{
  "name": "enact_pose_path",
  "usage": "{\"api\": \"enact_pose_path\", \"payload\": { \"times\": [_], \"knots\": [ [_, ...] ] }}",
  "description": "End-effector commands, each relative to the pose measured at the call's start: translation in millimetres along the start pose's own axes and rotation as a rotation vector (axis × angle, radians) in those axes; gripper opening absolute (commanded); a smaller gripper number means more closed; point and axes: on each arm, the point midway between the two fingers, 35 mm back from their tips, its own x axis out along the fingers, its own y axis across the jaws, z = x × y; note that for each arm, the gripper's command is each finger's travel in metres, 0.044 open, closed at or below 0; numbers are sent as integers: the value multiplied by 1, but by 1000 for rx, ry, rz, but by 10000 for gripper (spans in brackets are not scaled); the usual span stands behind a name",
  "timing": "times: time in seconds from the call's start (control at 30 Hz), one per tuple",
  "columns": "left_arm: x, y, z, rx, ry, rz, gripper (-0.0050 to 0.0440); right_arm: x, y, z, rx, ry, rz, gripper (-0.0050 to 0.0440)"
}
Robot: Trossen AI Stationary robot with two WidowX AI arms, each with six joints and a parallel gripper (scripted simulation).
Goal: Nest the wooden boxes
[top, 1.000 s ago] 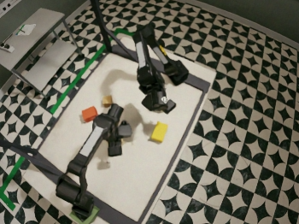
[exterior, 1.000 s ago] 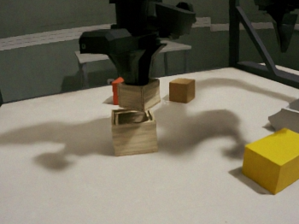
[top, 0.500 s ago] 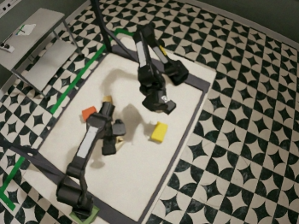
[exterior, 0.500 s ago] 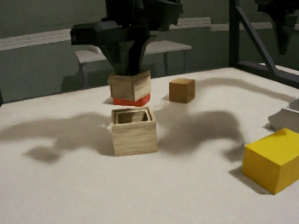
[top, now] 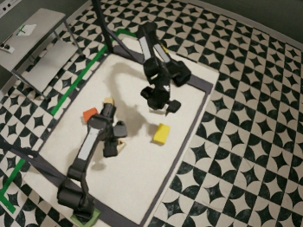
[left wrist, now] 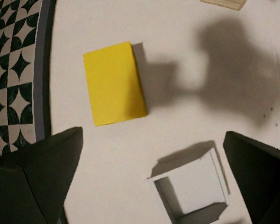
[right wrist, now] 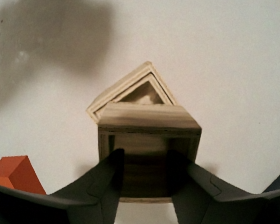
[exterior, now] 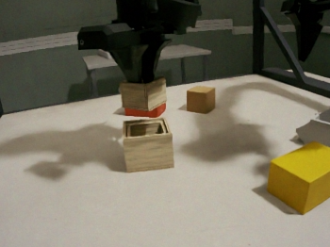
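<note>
A pale wooden box [exterior: 148, 154] [right wrist: 118, 93] stands upright on the table, open side up, with a second rim showing just inside its own. My right gripper [right wrist: 145, 156] [top: 116, 139] has its fingertips inside a darker wooden box [exterior: 143, 96] [right wrist: 150, 117] and holds it in the air, open side up. In the right wrist view the held box covers part of the standing box and is turned relative to it. In the exterior view it shows above and behind the standing box, apart from it. My left gripper [left wrist: 157, 137] [top: 161, 110] is open and empty, high above the table.
A white open container [left wrist: 197, 185] [exterior: 318, 130] lies below my left gripper. A yellow block [top: 161, 133] [exterior: 302, 176] [left wrist: 115, 84] is near it. A red-orange block [top: 90, 114] [right wrist: 22, 175] and a tan block [exterior: 201, 99] [top: 108, 100] lie beyond the wooden boxes.
</note>
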Motion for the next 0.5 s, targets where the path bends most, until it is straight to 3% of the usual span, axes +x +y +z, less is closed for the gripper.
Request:
{"api": "enact_pose_path", "payload": {
  "times": [0.0, 0.47],
  "knots": [
    [-3, 1, 6, -44, -125, 47, 400, -11, 1, 2, 5, -13, 29, 194],
    [-12, 1, 19, -125, -382, 60, 400, -11, 1, 2, 5, -13, 29, 194]
  ]
}}
